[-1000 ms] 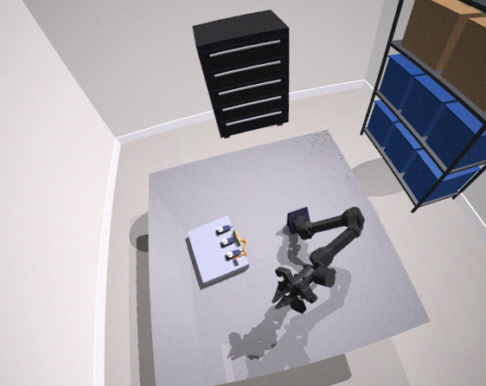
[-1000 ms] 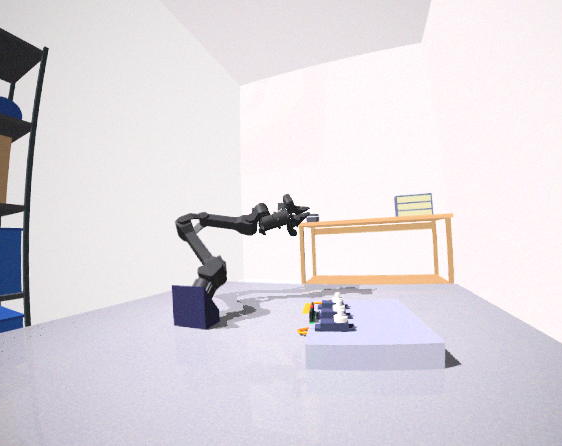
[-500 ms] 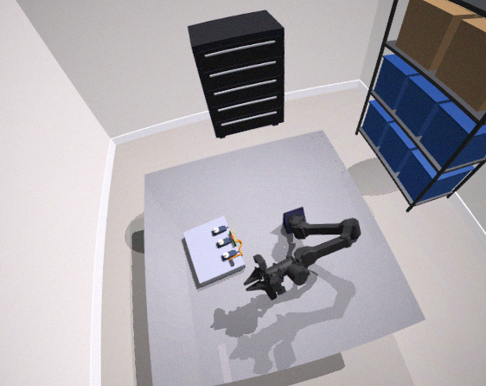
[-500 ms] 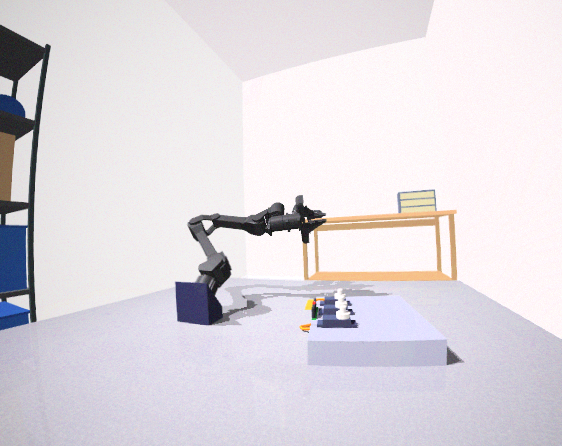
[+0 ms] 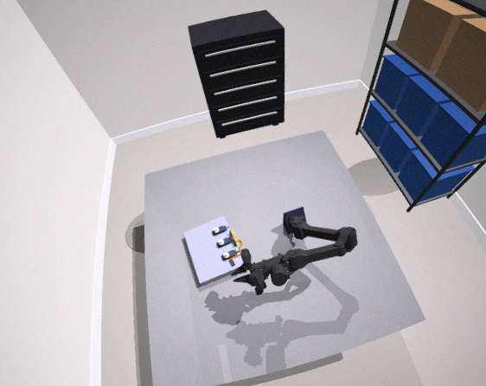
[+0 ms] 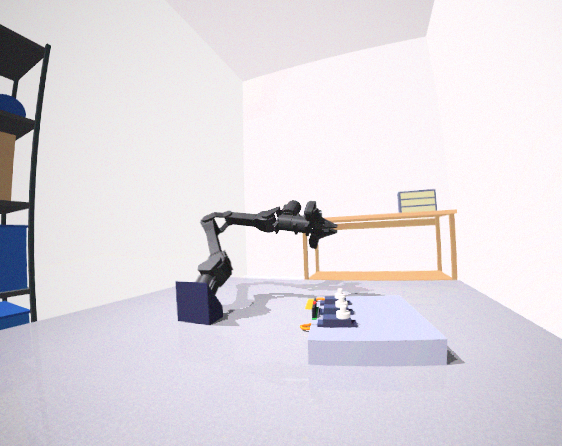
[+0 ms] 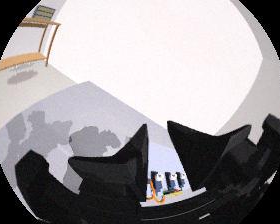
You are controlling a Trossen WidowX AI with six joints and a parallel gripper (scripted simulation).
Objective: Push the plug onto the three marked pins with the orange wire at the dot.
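Observation:
A pale blue block (image 5: 202, 260) (image 6: 377, 352) (image 7: 162, 154) on the table carries three dark servos with white tops, one being the nearest-to-gripper servo (image 5: 229, 254) in the top view. An orange lead (image 5: 241, 245) (image 6: 305, 327) loops out at the block's edge facing the arm's base. A small green, red and yellow part (image 5: 233, 237) (image 7: 176, 194) sits along that edge. The plug, pins and dot are too small to tell apart. My gripper (image 5: 233, 276) (image 6: 337, 228) (image 7: 157, 124) is partly open and empty, high above the table by a corner of the block.
The grey table (image 5: 246, 173) (image 6: 184, 390) carries the arm's dark blue base (image 5: 294, 216) (image 6: 192, 302). A black drawer cabinet (image 5: 241, 73) and a shelf rack with blue bins (image 5: 423, 104) stand beyond it. A wooden bench (image 6: 384, 275) stands in the background.

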